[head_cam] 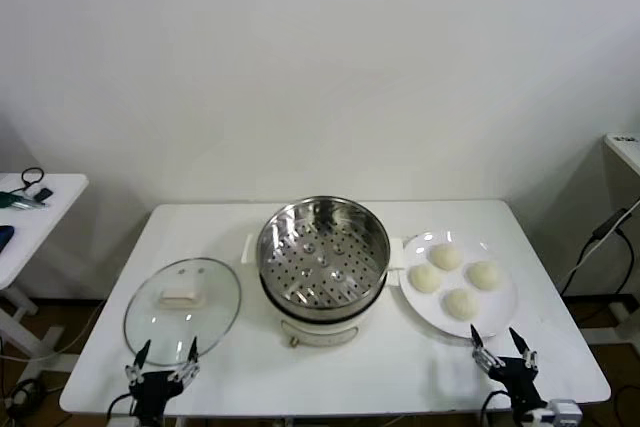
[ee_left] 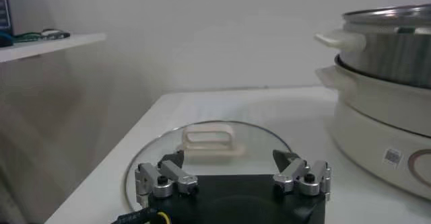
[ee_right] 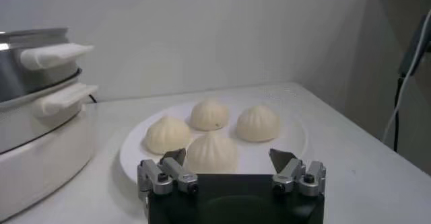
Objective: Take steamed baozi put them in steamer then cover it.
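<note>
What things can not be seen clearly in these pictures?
- Steamer: both wrist views cut it off at the edge.
- Objects on the side table: too small to name.
- Glass lid: the left gripper hides its near rim.

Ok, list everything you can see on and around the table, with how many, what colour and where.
Buns: four, cream-white, together on the plate.
Plate: one, white, on the table to the right of the steamer.
Steamer: one, shiny steel on a white base, middle of the table, open, with an empty perforated tray.
Lid: one, clear glass with a cream handle, flat on the table left of the steamer.
Table: one, white.
Side table: one, white, far left, holding small dark items.
Left gripper: one, black, near edge by the lid, jaws open.
Right gripper: one, black, near edge by the plate, jaws open.
</note>
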You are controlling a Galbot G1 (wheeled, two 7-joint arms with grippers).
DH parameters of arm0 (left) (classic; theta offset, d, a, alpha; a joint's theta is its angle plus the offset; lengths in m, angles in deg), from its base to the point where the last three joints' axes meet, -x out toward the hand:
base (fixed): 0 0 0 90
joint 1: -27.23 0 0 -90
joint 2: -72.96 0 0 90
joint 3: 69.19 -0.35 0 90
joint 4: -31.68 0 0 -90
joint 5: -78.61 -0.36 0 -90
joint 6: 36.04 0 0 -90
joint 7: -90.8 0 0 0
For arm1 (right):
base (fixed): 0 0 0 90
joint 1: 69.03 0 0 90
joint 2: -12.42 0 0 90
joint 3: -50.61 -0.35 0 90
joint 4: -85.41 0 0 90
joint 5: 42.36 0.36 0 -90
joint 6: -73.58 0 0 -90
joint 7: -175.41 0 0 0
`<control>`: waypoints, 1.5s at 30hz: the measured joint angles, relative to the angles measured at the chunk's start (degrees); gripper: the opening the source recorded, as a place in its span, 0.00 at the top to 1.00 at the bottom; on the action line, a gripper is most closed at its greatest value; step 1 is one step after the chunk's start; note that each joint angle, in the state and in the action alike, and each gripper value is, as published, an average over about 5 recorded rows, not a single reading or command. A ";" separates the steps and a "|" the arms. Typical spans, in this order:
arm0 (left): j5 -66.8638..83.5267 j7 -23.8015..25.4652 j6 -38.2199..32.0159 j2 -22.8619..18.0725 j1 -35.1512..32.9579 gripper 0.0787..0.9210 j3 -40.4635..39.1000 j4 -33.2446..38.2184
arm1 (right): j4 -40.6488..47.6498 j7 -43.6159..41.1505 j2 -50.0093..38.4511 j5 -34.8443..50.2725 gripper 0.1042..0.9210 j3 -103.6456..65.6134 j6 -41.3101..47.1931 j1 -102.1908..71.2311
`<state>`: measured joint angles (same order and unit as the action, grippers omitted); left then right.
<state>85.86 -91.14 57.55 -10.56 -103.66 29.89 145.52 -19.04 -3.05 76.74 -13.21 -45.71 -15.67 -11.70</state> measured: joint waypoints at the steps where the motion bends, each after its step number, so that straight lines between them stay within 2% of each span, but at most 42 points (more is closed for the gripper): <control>1: -0.01 0.00 0.00 -0.01 0.02 0.12 -0.02 0.04 | 0.04 0.03 -0.27 -0.12 0.12 0.01 0.47 0.67; 8: -0.21 0.04 -0.01 -0.03 0.28 0.12 -0.47 0.33 | 2.69 -0.78 -6.05 -2.00 0.12 2.33 7.56 12.68; 13: -0.48 0.05 -0.12 0.05 0.62 0.12 -0.78 0.10 | 7.30 -5.39 -13.90 -4.55 0.12 9.25 13.13 25.56; 19: -0.58 0.05 -0.17 0.09 1.07 0.12 -1.08 -0.22 | 14.38 -17.85 -24.29 -10.15 0.12 24.09 14.06 42.57; 26: -0.85 0.08 -0.24 0.13 1.28 0.12 -1.28 -0.35 | 23.98 -37.43 -31.44 -17.99 0.12 48.82 7.38 66.45; 34: -1.34 0.17 -0.53 -0.15 1.29 0.12 -1.78 -0.44 | 35.45 -53.62 -31.36 -21.96 0.12 76.23 2.07 90.75; 39: -1.52 0.32 -0.52 -0.62 1.30 0.12 -1.90 -0.19 | 41.93 -58.36 -28.32 -22.20 0.12 86.97 1.27 98.31; 45: -1.54 0.32 -0.49 -0.97 1.44 0.12 -1.77 -0.13 | 49.96 -60.99 -22.54 -22.25 0.12 92.05 1.09 102.28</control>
<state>84.31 -90.82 57.06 -11.52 -102.22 28.12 145.38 30.92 -64.04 54.20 -35.46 46.34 -14.59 90.58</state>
